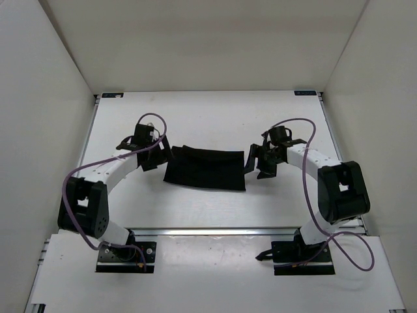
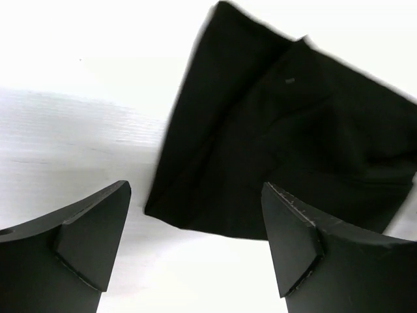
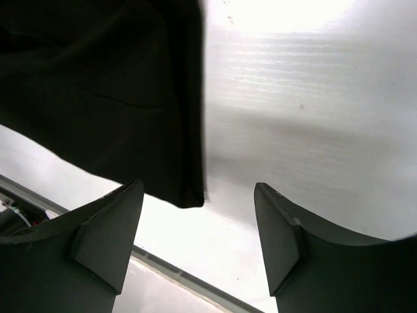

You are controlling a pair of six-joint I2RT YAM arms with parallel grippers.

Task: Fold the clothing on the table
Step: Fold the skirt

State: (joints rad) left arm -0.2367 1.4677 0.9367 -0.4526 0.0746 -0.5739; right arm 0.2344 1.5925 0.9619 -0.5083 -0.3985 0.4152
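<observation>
Jaws spread and empty on both arms, the left gripper (image 1: 154,155) and right gripper (image 1: 259,160) are hovering at the short ends of the clothing (image 1: 205,168), which is lying flat midway between the table's (image 1: 195,117) side edges, likely calling for matched, level corner pinches next.

Matt black woven cloth, soft and faintly creased, makes up the clothing (image 1: 205,168) at center frame. The table (image 1: 215,117) beneath is smooth matt white, with a brushed metal rail (image 1: 228,231) along the lower edge. The left claw (image 2: 195,186) and right claw (image 3: 199,184) are matt black plastic, lightly scuffed.
</observation>
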